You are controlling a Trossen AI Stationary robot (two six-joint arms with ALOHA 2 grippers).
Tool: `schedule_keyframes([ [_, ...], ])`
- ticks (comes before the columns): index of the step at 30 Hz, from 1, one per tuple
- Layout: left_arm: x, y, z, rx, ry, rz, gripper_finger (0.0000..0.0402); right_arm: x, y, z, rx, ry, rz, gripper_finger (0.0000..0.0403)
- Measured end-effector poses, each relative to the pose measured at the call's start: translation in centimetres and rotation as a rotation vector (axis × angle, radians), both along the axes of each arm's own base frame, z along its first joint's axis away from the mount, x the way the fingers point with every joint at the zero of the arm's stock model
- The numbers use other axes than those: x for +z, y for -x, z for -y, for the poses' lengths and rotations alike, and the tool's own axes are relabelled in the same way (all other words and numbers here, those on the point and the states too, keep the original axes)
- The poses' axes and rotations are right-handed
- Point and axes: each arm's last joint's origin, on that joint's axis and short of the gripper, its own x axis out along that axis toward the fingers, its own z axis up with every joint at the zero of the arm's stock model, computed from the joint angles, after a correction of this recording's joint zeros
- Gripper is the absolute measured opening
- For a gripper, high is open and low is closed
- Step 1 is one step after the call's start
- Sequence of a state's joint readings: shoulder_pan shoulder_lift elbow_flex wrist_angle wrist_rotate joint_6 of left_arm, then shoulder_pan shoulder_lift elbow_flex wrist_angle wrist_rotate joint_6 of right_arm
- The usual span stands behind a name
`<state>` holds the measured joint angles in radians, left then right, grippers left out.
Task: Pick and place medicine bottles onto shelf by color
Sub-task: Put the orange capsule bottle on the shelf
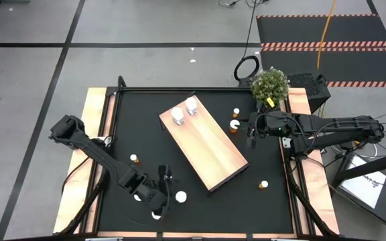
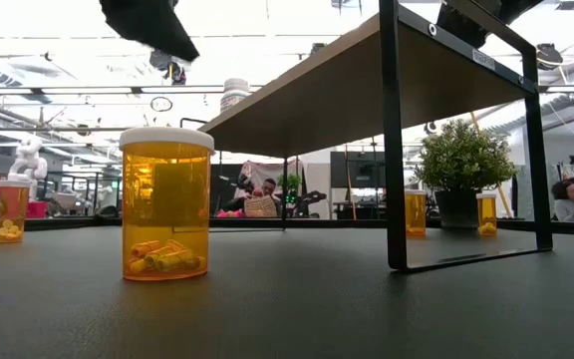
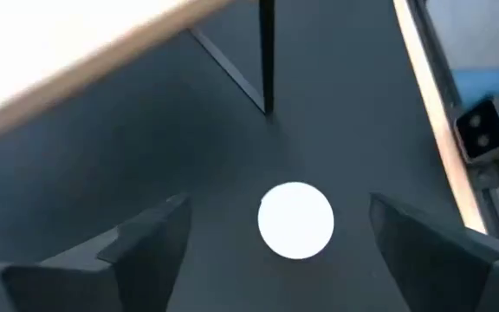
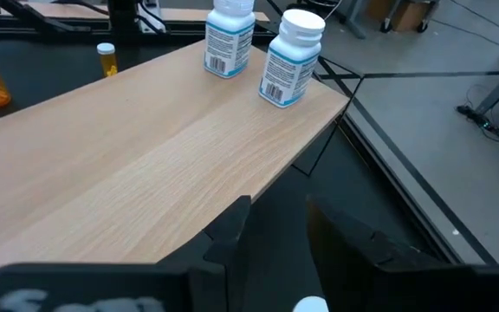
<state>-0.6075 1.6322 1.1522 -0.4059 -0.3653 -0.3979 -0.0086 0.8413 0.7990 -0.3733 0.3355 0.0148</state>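
The left end effector point(image 1: 168, 189) hangs over the counter point(image 1: 133, 120) at about seven o'clock, fingers spread wide around a white-capped bottle point(image 3: 295, 219) directly beneath. Judged from here, a descent slightly off centre could let one finger clip the cap and tip the bottle or send it rolling toward the nearby shelf point(image 1: 210, 150) leg. Two white bottles point(image 4: 293, 56) already stand at the shelf's eleven o'clock end. The right end effector point(image 1: 251, 134) waits at three o'clock, fingers narrowly apart and empty; swinging in, it could graze the orange bottles point(image 1: 235, 124) beside it.
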Motion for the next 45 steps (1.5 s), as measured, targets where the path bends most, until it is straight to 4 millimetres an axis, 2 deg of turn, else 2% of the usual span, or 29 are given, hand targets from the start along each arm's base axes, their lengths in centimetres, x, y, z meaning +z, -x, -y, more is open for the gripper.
schedule_keyframes([
  [7, -1.6, -1.2, 0.4, 0.002, 0.038, -0.011, 0.0365, -0.1, 0.1, 0.0, 0.0, 0.0, -0.013, 0.0105],
  [16, -3.0, -1.7, 0.8, -0.005, 0.036, -0.042, 0.0365, -0.1, 0.1, 0.0, -0.01, -0.02, -0.01, 0.0105],
  [23, -5.4, -2.2, 1.1, -0.013, -0.024, -0.102, 0.0365, -0.2, 0.1, 0.0, -0.011, -0.022, -0.018, 0.0105],
  [27, -5.7, -2.2, 1.1, 0.005, -0.045, -0.099, 0.0364, -0.2, 0.1, 0.0, -0.011, -0.022, -0.02, 0.0105],
  [30, -5.7, -2.2, 1.1, 0.007, -0.054, -0.098, 0.035, -0.2, 0.1, 0.0, -0.009, -0.019, -0.021, 0.0105],
  [37, -6.5, -2.1, 1.4, -0.039, -0.051, -0.141, 0.028, -0.2, 0.1, 0.0, -0.007, -0.016, -0.022, 0.0105],
  [45, -6.6, -2.2, 1.4, -0.042, -0.061, -0.133, 0.0255, -0.2, 0.1, 0.0, -0.007, -0.016, -0.022, 0.0105],
])
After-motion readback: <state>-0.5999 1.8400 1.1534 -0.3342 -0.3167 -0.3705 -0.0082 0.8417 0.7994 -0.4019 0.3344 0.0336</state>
